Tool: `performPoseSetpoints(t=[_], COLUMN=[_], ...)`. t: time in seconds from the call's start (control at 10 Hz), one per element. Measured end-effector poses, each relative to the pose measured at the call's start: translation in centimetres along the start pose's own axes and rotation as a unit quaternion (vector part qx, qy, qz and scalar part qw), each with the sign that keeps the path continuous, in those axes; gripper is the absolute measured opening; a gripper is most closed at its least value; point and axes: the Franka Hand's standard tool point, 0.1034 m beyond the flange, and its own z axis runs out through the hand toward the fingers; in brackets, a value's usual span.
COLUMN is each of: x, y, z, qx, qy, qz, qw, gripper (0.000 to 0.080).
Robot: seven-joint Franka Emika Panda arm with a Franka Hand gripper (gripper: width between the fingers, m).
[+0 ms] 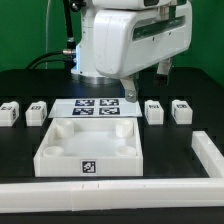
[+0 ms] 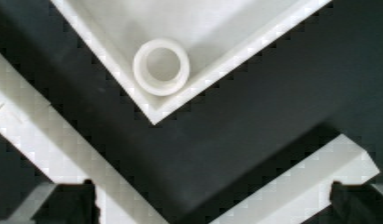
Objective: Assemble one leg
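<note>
My own gripper (image 1: 130,40) hides a bit of the twelve-o'clock edge of the marker board (image 1: 97,108). The tag on each leg (image 1: 155,111) is too small to read. At six o'clock the white rail (image 1: 100,190) runs out of frame. The wrist view crops the panel (image 2: 223,30), and my fingertips (image 2: 46,208) are blurred.

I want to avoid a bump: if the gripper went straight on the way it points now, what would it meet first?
Probably the bare black table, just beside the socket corner of the white panel. The gripper is open and empty; depth is hard to judge.
</note>
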Motion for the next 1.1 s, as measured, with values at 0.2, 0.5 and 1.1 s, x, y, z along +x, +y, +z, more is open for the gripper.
performPoseSetpoints(t=[0.2, 0.5, 1.1], x=[0.00, 0.00, -0.04], y=[0.00, 0.00, 0.03], z=[0.00, 0.00, 0.00], qx=[0.000, 0.000, 0.000], qy=[0.000, 0.000, 0.000], qz=[0.000, 0.000, -0.024], qw=[1.000, 1.000, 1.000], gripper=[0.0650, 0.0650, 0.0650])
